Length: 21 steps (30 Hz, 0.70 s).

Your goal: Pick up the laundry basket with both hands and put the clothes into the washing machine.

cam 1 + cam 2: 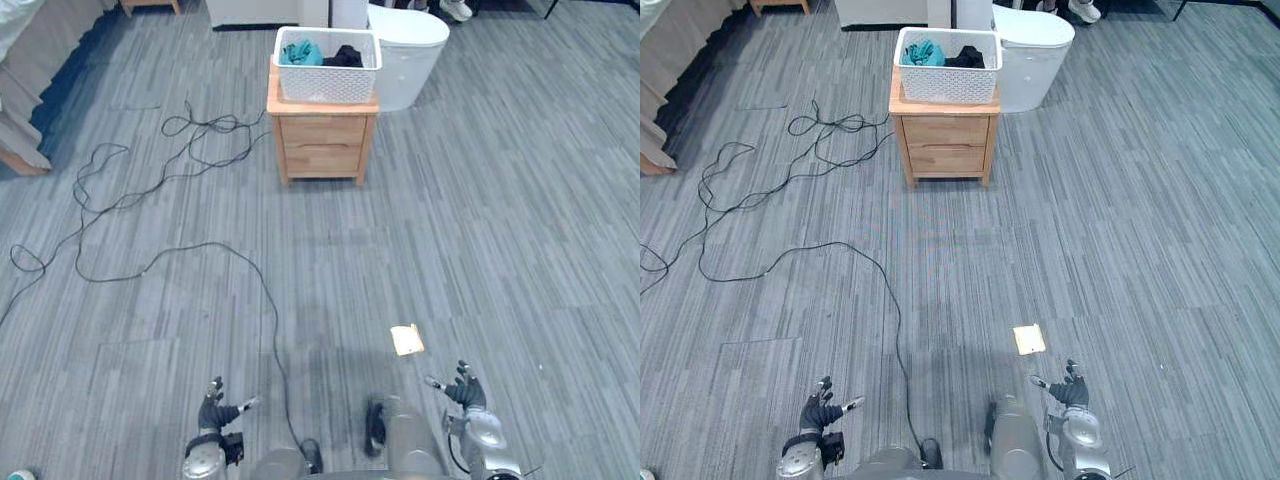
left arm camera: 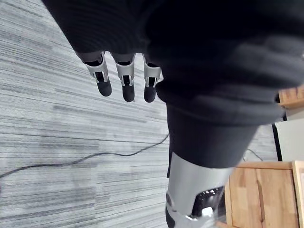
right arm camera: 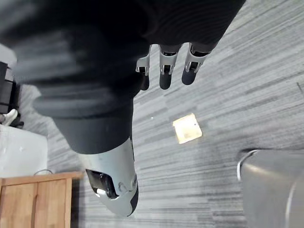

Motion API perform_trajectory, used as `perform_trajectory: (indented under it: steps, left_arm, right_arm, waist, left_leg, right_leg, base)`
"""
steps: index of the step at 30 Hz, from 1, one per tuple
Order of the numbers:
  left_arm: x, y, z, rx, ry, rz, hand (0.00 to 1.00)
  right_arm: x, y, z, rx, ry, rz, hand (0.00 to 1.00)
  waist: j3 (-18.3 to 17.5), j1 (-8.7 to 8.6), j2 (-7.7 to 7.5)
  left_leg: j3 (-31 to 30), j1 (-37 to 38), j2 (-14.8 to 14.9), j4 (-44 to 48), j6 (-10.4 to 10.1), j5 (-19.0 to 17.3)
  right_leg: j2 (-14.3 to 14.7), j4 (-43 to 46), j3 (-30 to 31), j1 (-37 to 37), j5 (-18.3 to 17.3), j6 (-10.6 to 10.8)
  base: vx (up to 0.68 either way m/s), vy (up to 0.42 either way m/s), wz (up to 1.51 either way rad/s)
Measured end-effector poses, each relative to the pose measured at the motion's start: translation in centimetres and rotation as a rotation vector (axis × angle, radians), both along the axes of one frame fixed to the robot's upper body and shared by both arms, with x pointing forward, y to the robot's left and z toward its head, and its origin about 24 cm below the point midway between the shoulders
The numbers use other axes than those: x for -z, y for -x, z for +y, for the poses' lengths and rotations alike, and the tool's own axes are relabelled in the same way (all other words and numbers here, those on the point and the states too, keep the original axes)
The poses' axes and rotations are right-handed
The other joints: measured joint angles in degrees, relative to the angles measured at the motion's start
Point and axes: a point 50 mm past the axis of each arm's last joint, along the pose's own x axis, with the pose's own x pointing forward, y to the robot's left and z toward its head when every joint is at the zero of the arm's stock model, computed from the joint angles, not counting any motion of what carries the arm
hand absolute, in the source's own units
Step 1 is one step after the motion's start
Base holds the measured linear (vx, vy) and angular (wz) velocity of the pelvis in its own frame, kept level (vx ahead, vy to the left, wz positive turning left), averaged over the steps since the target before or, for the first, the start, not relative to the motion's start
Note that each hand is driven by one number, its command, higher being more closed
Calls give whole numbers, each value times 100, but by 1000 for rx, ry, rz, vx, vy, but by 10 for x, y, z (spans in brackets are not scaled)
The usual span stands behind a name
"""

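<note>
The white laundry basket (image 1: 327, 86) stands upright in the upper middle of the frame, on a small wooden cabinet (image 1: 322, 146). Inside lie two things: a teal garment (image 1: 301, 53) at left and a black garment (image 1: 346, 57) at right. The white toilet (image 1: 408, 66) stands just beside it, at right.

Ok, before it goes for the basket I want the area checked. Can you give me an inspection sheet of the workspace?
surface: grey plank floor, with a wooden two-drawer cabinet standing on it.
job's things: white laundry basket on top of the cabinet, holding teal clothes and black clothes.
clutter: pale yellow square on the floor near the right hand.
hands: left hand and right hand low and far from the basket, both open and empty.
cables: black cable looping over the floor left of the cabinet.
surroundings: white toilet just behind the cabinet; a person's shoe at the far edge.
</note>
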Motion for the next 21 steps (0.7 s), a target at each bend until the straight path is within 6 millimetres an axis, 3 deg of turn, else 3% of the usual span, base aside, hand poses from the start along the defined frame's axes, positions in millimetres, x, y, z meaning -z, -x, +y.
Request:
perform_trajectory:
  steps: [1,2,3,4,5,6,7,8,10,12,13,14,15,16,17,18,19,20,21]
  left_arm:
    - [2,4,-1,-5,5,13,0]
    - [6,12,-4,-15,17,36,0]
    - [8,16,-4,-21,22,48,0]
    - [9,18,-5,-25,28,54,0]
    - [11,23,-8,-38,42,63,0]
    - [12,24,-9,-39,45,66,0]
    - [11,23,-10,-39,50,63,0]
    - [11,21,-12,-38,56,55,0]
    - [10,19,-16,-38,66,46,0]
    - [7,13,-17,-33,67,21,0]
    - [5,8,-17,-31,67,6,0]
    - [4,6,-18,-25,65,-1,0]
    - [5,7,-20,-25,69,2,0]
    - [6,10,-23,-30,75,10,0]
    - [8,12,-21,-32,72,25,0]
    - [8,12,-20,-31,67,27,0]
    - [8,12,-19,-29,64,30,0]
    - [10,13,-20,-29,67,36,0]
    - [9,13,-18,-30,63,37,0]
  right_arm:
    - [1,3,-1,-2,4,7,0]
    - [0,1,-2,-10,12,2,0]
    - [-4,-4,-1,-19,14,-19,0]
    - [-6,-7,-1,-26,17,-32,0]
    - [-8,-9,0,-46,26,-41,0]
    - [-8,-9,1,-52,26,-39,0]
    - [-7,-10,4,-57,18,-40,0]
    - [-9,-11,8,-51,6,-54,0]
    - [-14,-17,11,-55,5,-94,0]
    - [-18,-22,11,-58,7,-116,0]
    - [-18,-23,9,-50,6,-112,0]
    - [-17,-21,8,-37,5,-110,0]
    - [-17,-19,6,-32,9,-104,0]
    - [-14,-15,2,-33,19,-85,0]
    - [-10,-12,3,-29,14,-63,0]
    - [-9,-10,6,-29,7,-56,0]
    - [-5,-2,7,-25,3,-36,0]
    - [-2,1,8,-28,6,-20,0]
    - [-1,2,10,-33,4,-14,0]
  waist:
    - [-46,-69,-57]
    - [-102,-49,113]
    - [-66,-30,183]
    - [-29,-30,253]
    - [15,27,387]
    - [18,97,412]
    - [64,174,365]
    - [103,244,255]
    - [100,277,138]
    - [110,409,123]
    - [141,471,78]
    - [162,517,45]
    - [154,557,49]
    - [66,584,208]
    - [16,579,192]
    - [-23,557,110]
    - [-118,538,-2]
    - [-144,531,-16]
    - [-131,535,-77]
  left_leg:
    - [-127,94,80,161,-156,-97]
    - [-111,-212,336,1051,-294,-108]
    - [-25,-530,514,1903,-564,51]
    - [9,-806,682,2665,-830,276]
    - [49,-1407,1085,4231,-951,761]
    - [145,-1633,1264,4914,-883,717]
    - [350,-1990,1511,5829,-639,577]
    - [568,-2254,1566,6090,-450,469]
    - [908,-2804,1529,5811,-275,322]
    - [949,-3337,1290,4703,-189,270]
    - [821,-3524,976,3543,-185,300]
    - [597,-3514,630,2156,-342,552]
    - [426,-3457,533,1455,-354,803]
    - [211,-3479,495,811,-355,1142]
    - [188,-3482,425,1119,-9,1783]
    - [193,-3488,336,1261,44,1798]
    - [275,-3491,193,1453,283,1640]
    - [379,-3396,142,1567,463,1413]
    - [434,-3260,65,1558,495,1300]
  right_leg:
    - [-9,336,8,-7,466,-292]
    - [119,783,-74,-51,168,-471]
    - [249,834,-94,72,-39,-523]
    - [353,806,-108,233,-139,-580]
    - [621,562,-97,684,-240,-717]
    - [747,409,-48,949,-277,-770]
    - [893,63,53,1561,-338,-855]
    - [891,-255,183,2129,-376,-902]
    - [852,-773,397,2748,-400,-893]
    - [776,-1044,579,3086,-533,-743]
    - [663,-1066,646,3248,-649,-666]
    - [522,-1138,685,3483,-768,-554]
    - [506,-1189,761,3585,-832,-476]
    - [516,-1250,886,3778,-1041,-354]
    - [405,-1158,949,3985,-1334,-177]
    - [284,-1003,947,3990,-1454,-135]
    - [84,-357,956,3765,-1606,-68]
    - [-65,711,972,3316,-1626,-11]
    - [-163,1389,979,3063,-1585,81]
  base:
    - [759,-283,61]
    - [780,-311,26]
    - [644,-272,-6]
    - [670,-272,-24]
    - [542,-211,-31]
    - [677,-228,-46]
    - [638,-177,-41]
    - [614,-158,-31]
    - [563,-79,-36]
    - [577,40,-49]
    - [496,117,-44]
    - [592,174,-46]
    - [387,152,-61]
    - [612,320,-62]
    - [531,307,-49]
    - [690,333,-24]
    - [602,249,-19]
    - [604,247,-25]
    - [568,272,-20]
